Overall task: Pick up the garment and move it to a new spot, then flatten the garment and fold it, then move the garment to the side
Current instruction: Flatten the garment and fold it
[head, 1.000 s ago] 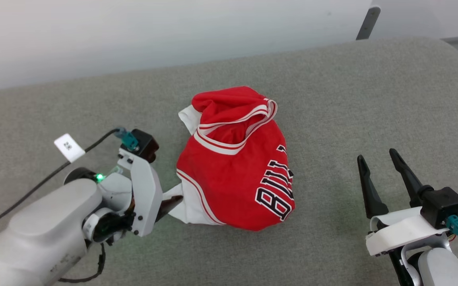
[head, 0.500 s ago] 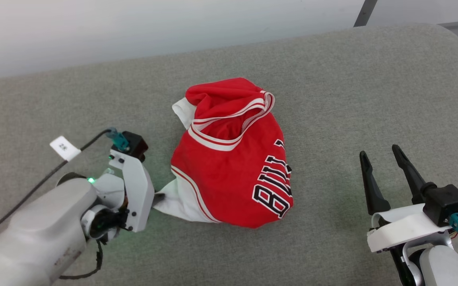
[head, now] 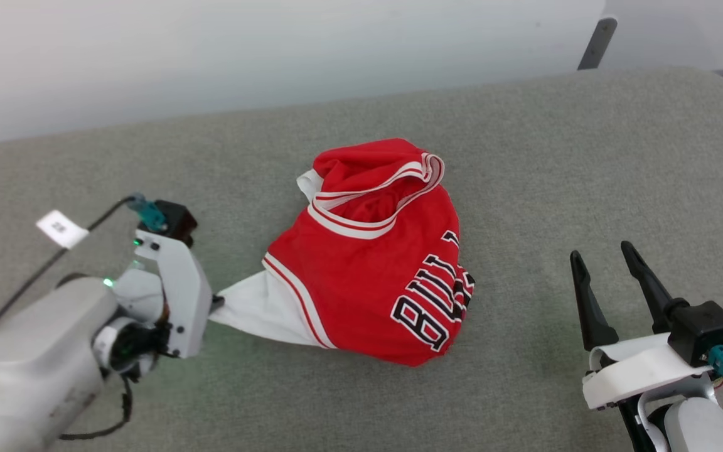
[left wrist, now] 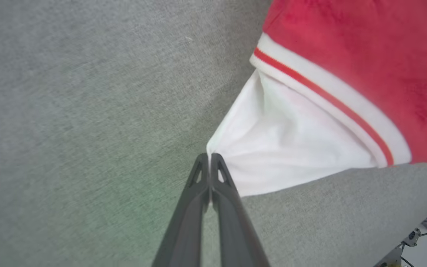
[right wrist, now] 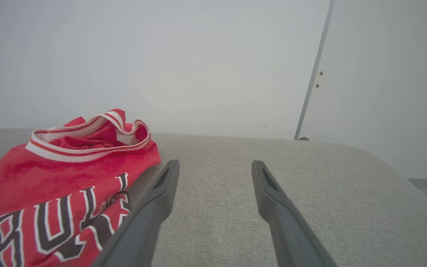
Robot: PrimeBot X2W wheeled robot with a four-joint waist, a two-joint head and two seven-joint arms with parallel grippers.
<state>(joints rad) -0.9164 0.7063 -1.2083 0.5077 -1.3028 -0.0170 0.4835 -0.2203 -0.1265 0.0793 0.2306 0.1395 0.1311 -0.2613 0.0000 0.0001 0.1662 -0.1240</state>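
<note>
The garment (head: 374, 270), a red jersey with white sleeves, striped trim and black lettering, lies bunched in the middle of the grey cushion (head: 524, 157). My left gripper (head: 216, 304) is shut on the tip of its white sleeve (head: 261, 307), which is drawn out taut to the left. In the left wrist view the closed fingers (left wrist: 210, 163) pinch the sleeve's corner (left wrist: 280, 148). My right gripper (head: 600, 256) stands open at the lower right, apart from the garment. The right wrist view has the garment (right wrist: 61, 185) left of the open right gripper (right wrist: 215, 167).
A pale wall (head: 273, 56) runs behind the cushion, and a dark post (head: 595, 41) stands at the back right. A black cable with a white tag (head: 60, 227) trails from my left wrist over the cushion. The cushion's right edge curves away at the far right.
My left gripper shut on the white sleeve and drew it out to the left, stretching it into a taut triangle. The right gripper stayed open. The head camera shifted a little.
</note>
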